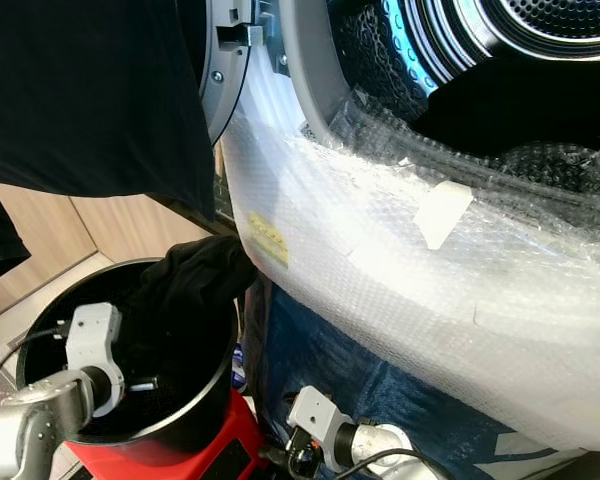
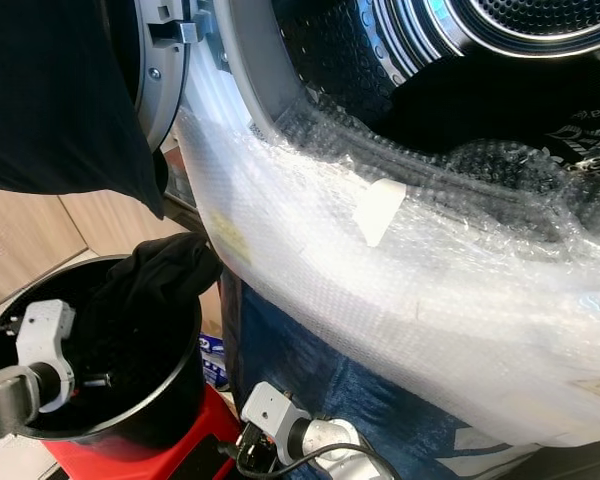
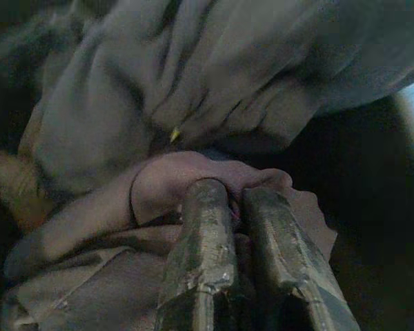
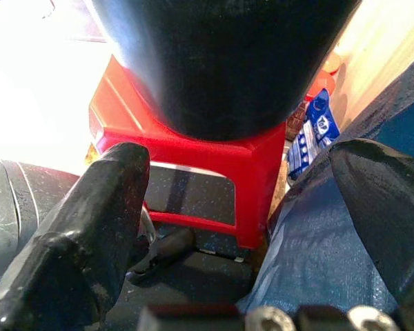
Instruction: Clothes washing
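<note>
Up right, the washing machine (image 1: 450,260), wrapped in bubble wrap (image 1: 380,230), stands open with dark laundry in its drum (image 2: 540,25). Near left, a black bucket (image 1: 195,395) sits on a red stool (image 4: 214,148), dark clothes (image 1: 185,280) spilling over its rim. Inside it, the left pincer (image 3: 236,207) pinches cloth, fingers together. Lower, the right pincer (image 4: 234,207) hangs spread wide beside the stool.

pale wood-look panelling (image 1: 100,225) runs behind my bucket spot, meeting a light floor (image 1: 10,310) at my left. a red plastic stool (image 4: 193,148) stands on that floor. bubble wrap (image 1: 430,270) glares white in strong light over blue sheeting (image 1: 330,360). a blue-and-white packet (image 4: 314,134) lies beside the stool's far corner.
</note>
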### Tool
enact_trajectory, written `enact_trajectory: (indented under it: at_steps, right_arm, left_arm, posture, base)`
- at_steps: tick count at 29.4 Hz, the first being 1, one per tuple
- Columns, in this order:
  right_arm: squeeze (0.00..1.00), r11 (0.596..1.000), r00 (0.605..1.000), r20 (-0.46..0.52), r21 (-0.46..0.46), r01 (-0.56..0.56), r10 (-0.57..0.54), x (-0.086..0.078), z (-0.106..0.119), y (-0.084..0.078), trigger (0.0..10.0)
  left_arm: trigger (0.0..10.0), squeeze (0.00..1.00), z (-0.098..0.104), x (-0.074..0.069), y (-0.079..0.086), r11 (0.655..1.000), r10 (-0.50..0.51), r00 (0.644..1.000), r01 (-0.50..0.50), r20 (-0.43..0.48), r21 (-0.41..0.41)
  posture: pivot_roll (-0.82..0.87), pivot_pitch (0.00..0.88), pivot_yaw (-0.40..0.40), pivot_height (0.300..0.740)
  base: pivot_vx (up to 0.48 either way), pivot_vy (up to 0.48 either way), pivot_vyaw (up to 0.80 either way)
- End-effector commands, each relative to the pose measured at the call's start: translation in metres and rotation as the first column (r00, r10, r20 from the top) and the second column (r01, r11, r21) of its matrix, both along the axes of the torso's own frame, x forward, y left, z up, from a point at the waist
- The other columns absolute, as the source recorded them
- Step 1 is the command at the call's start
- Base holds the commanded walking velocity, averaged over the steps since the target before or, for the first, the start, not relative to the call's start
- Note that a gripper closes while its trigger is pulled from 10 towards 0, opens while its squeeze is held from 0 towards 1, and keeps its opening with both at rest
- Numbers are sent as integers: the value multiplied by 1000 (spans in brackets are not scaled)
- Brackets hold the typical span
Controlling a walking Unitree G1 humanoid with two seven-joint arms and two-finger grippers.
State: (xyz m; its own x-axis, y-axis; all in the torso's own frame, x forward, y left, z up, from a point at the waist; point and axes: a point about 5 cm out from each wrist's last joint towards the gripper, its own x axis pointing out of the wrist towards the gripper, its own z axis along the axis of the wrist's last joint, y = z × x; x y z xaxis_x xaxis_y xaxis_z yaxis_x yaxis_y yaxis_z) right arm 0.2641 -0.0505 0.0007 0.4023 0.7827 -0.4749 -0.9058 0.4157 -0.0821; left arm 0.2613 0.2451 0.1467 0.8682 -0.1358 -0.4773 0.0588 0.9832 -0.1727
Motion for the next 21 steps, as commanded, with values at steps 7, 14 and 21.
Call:
enact_trajectory:
  at_steps: [7,14,21]
  right_arm:
    - [0,1000,1000,-4,14,7,-7,1,1,-1,10000]
    - [0,1000,1000,-10,10,17,-17,0,-1,-6,10000]
    - [0,998,999,-15,24,52,-52,2,0,-6,10000]
  left_arm:
    - [0,0,31,-2,-17,988,-151,985,152,86,0]
    - [0,0,56,-1,-34,956,-284,938,292,200,-11]
    - [0,0,72,0,-48,926,-367,893,378,259,10]
  posture:
    - [184,126,-50,740]
    - [192,103,-38,740]
    - [199,75,-33,740]
  base:
    - [0,0,0]
    - [0,0,0]
    - [0,0,0]
